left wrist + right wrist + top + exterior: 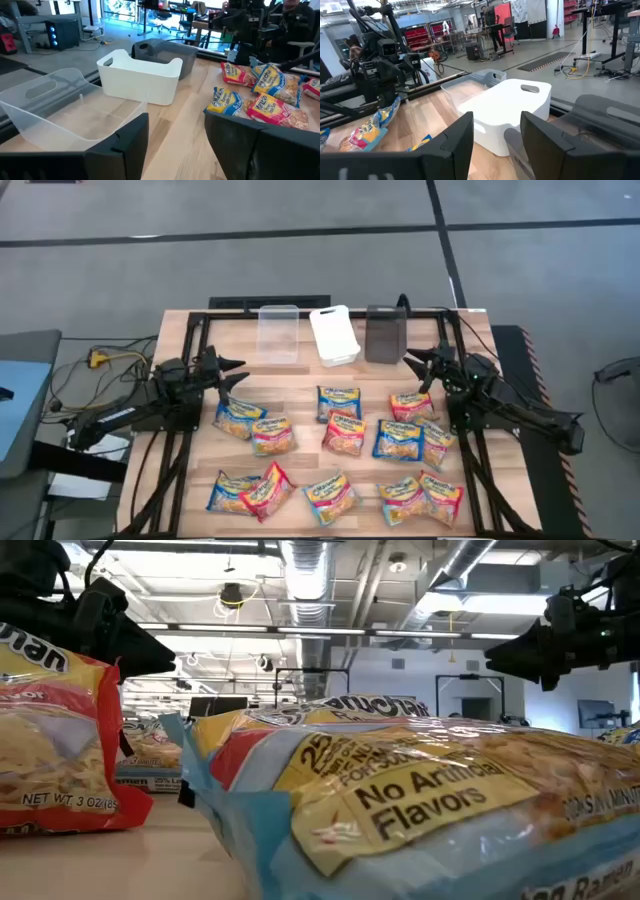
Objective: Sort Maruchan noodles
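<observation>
Several Maruchan noodle packets (343,433) in red, blue-yellow and light blue prints lie flat and scattered over the near half of the wooden table; some show in the left wrist view (260,100). My left gripper (237,373) hovers open above the table's left side, beyond the leftmost packets (240,420). My right gripper (418,366) hovers open on the right side, just beyond a red packet (411,404). Neither touches anything. In the low view one light blue packet (420,800) fills the foreground.
Three bins stand in a row at the far edge: a clear one (278,332), a white one (335,335) and a dark one (384,333). Bare wood lies between bins and packets. A black frame (190,330) borders the table.
</observation>
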